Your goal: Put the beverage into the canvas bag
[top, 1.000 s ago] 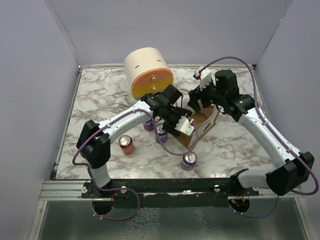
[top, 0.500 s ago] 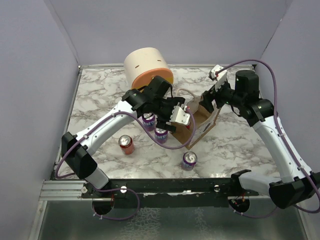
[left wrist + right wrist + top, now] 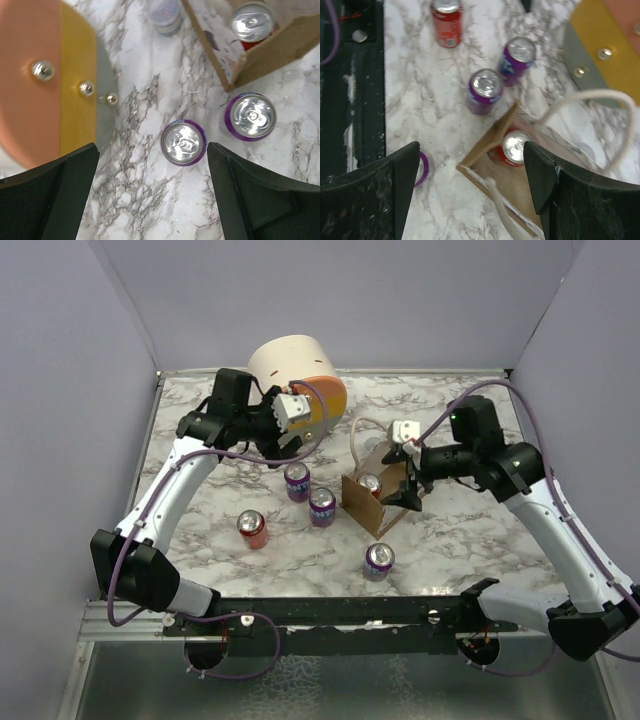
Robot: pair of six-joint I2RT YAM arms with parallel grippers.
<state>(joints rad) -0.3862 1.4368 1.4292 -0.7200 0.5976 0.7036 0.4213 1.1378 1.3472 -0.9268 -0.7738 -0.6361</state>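
Observation:
The canvas bag point(image 3: 372, 508) stands open-topped at mid table, tan with cream rope handles point(image 3: 585, 100). A red beverage can point(image 3: 369, 483) stands inside it, and it also shows in the left wrist view point(image 3: 252, 22) and the right wrist view point(image 3: 514, 146). My left gripper point(image 3: 285, 445) is open and empty, up near the cylinder, over two purple cans point(image 3: 183, 143) point(image 3: 250, 115). My right gripper point(image 3: 405, 490) is open and empty, just above the bag's right side point(image 3: 520, 190).
A big cream cylinder with an orange-yellow face point(image 3: 300, 380) lies at the back. Purple cans point(image 3: 297, 481) point(image 3: 322, 506) stand left of the bag and another point(image 3: 379, 560) in front of it. A red can point(image 3: 252, 529) stands at front left.
My left gripper has pulled out of the bag and swung back-left toward the cylinder, leaving the red can inside. The bag now stands upright. My right gripper has moved up over it.

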